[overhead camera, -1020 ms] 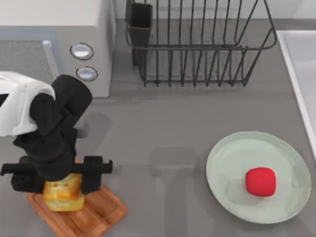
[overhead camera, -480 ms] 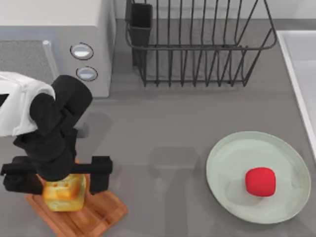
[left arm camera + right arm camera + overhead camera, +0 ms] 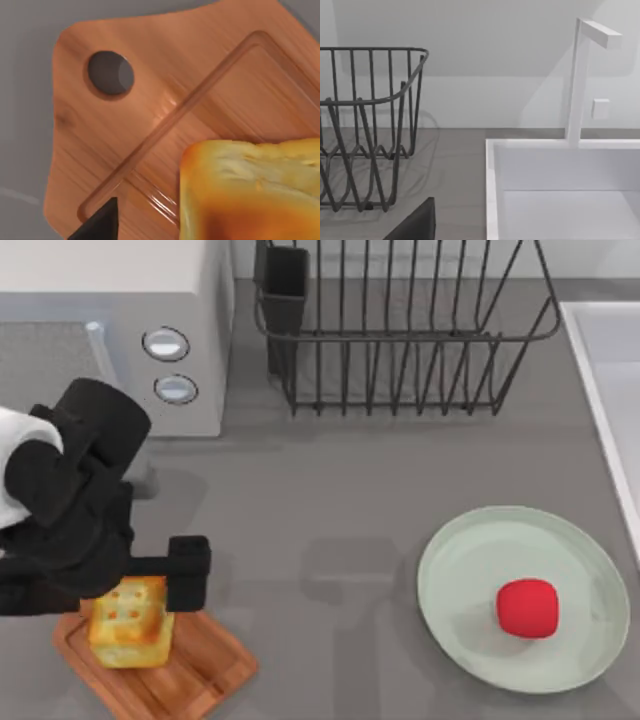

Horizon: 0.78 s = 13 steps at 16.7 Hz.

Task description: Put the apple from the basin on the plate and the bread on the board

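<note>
The large round pale mint-green plate [image 3: 524, 598] lies near the table's right side and holds the small bright red apple [image 3: 527, 607], which sits on its flat centre, a little toward the right rim. At the table's near left corner, the brown wooden cutting board [image 3: 190, 670] with a groove round its edge carries the golden-yellow cube of bread [image 3: 128, 622], resting on the board's left part; the left wrist view shows the board's short handle with its round hole [image 3: 110, 72] and the bread [image 3: 250, 192] standing inside the groove. The left gripper [image 3: 105, 585] hangs just above the bread with its black fingers [image 3: 186, 572] spread wide, apart from the loaf's sides and holding nothing. The pale grey-white basin [image 3: 612, 390] runs along the table's right edge; the right wrist view looks into it [image 3: 560, 190] past a white tap [image 3: 580, 80]. Whether the right gripper is spread or closed cannot be told. The black wire dish rack [image 3: 400, 325] stands at the back, with a dark cup-shaped holder [image 3: 285, 285] at its left end. A grey-white microwave oven [image 3: 110, 330] occupies the back left corner.
</note>
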Available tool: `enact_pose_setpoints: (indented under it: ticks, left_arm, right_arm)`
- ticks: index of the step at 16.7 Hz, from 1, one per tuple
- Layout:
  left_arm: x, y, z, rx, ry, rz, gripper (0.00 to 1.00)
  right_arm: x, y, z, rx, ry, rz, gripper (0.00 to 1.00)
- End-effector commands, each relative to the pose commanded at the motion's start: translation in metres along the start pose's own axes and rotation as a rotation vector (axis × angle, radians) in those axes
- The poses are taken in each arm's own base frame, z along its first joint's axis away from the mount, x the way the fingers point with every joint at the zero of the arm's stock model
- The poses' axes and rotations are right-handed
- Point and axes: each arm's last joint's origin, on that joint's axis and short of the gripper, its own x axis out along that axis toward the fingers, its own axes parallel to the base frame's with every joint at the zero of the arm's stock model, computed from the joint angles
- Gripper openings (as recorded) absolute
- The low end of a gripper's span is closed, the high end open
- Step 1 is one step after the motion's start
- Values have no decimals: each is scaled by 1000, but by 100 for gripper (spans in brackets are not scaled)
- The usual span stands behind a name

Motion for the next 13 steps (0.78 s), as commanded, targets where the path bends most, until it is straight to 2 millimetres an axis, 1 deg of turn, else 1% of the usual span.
enact_pose_setpoints:
  ticks: [3,7,10,13]
  left_arm:
    - [-20,19,-16,-1,-182,-53,100]
    - [-44,48,-54,1,-515,-109,100]
    - [-49,66,-85,6,-804,-111,100]
    - [-42,79,-108,14,-1075,-71,100]
  right_arm:
    - [0,0,0,0,0,0,100]
    - [0,0,0,0,0,0,100]
    - [0,0,0,0,0,0,100]
    - [0,0,0,0,0,0,100]
